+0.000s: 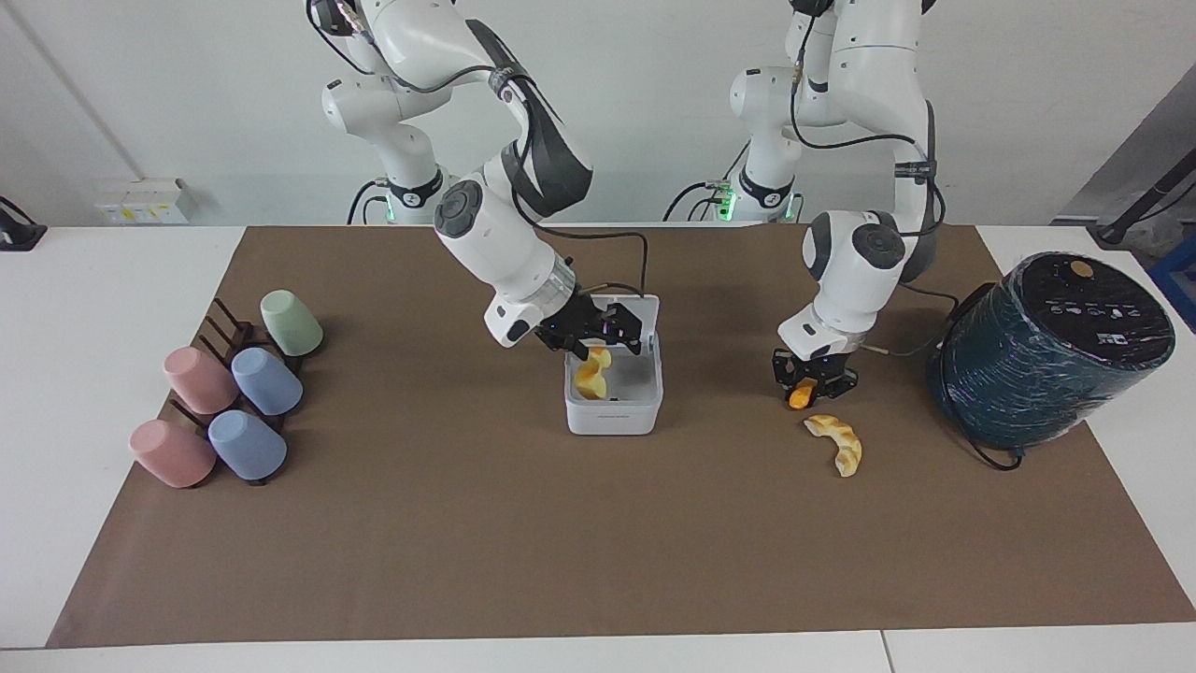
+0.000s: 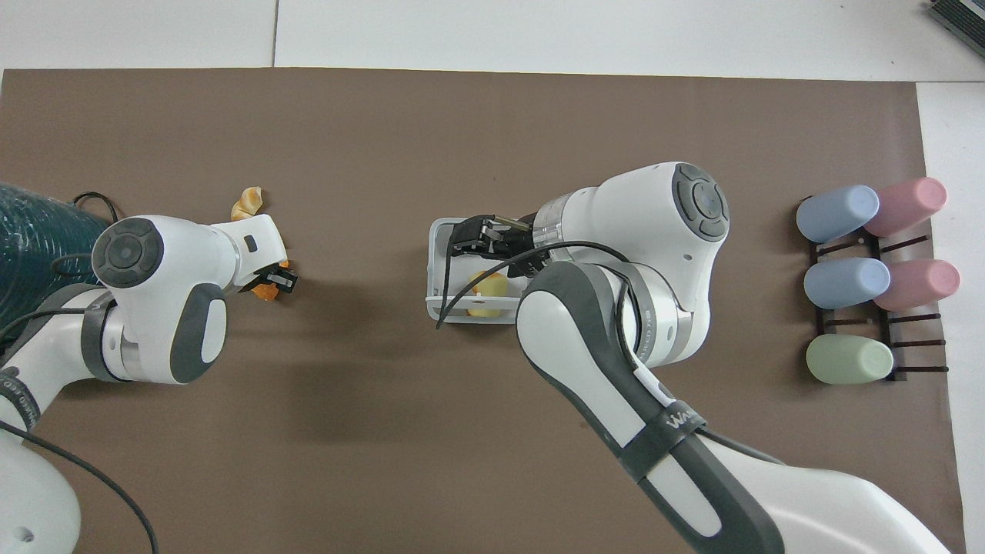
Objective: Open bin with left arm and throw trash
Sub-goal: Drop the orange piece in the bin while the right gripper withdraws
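White worktop [image 1: 112, 308] under a brown mat [image 1: 467, 523]; plain white wall at the robots' end. Bin [image 1: 614, 404] mid-mat, lid up, a pale yellow piece [image 1: 591, 377] inside. Right gripper [image 1: 603, 335] over the bin's opening, fingers spread, holding nothing. Left gripper [image 1: 812, 374] low over the mat toward the left arm's end, closed around the orange nub [image 1: 800, 396]. Tan crescent [image 1: 838, 443] lies on the mat just beside it, farther from the robots. Dark teal cylinder [image 1: 1046, 346] and a rack of cups [image 1: 234, 388] at either end.
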